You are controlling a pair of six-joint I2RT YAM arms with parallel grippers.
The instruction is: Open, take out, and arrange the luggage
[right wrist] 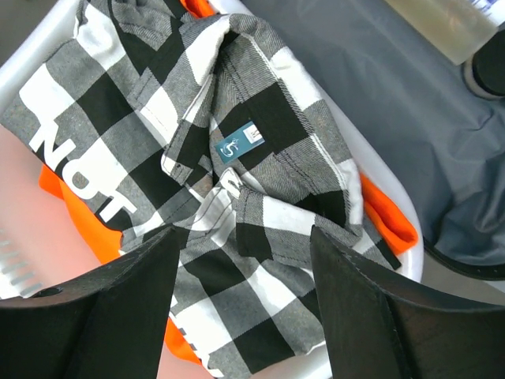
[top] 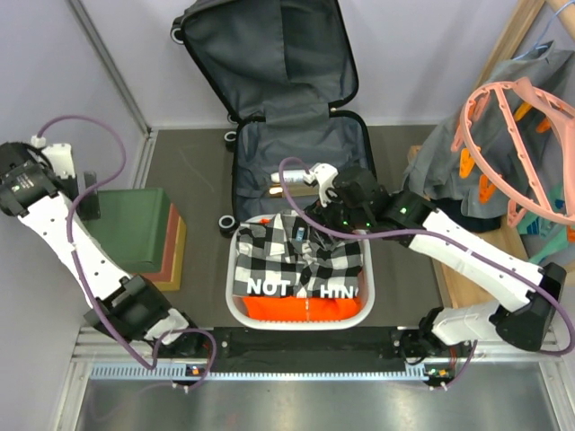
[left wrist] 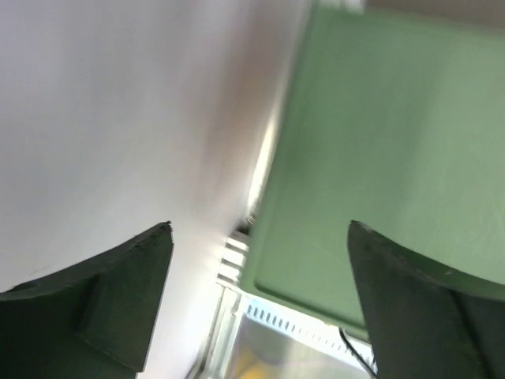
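- Dark grey table [top: 180, 153] with a pale wall behind it; a white basket [top: 235, 301] sits at the near edge, between the two arm bases.
- Just behind the basket, touching its far rim, lies the suitcase [top: 296, 153]. It is open, with its lid [top: 269, 54] propped up against the wall and the grey lining showing.
- A pale bottle [top: 283, 189] lies in the suitcase's lower half, just beyond the basket.
- In the basket, a black-and-white checked shirt [top: 305, 251] with white lettering lies crumpled on an orange garment [top: 305, 307].
- Right gripper [right wrist: 241, 308] hovers over the basket's far side, directly above the shirt. Its jaws stand apart, with nothing between them.
- Left gripper [left wrist: 260, 300] is well to the left of the basket, beside the stacked boxes [top: 135, 224] with the green top. Its jaws are spread wide and hold nothing.
- To the right of the basket, a pink hanger [top: 512, 135] and grey-blue clothes [top: 449, 162] hang over the table edge.
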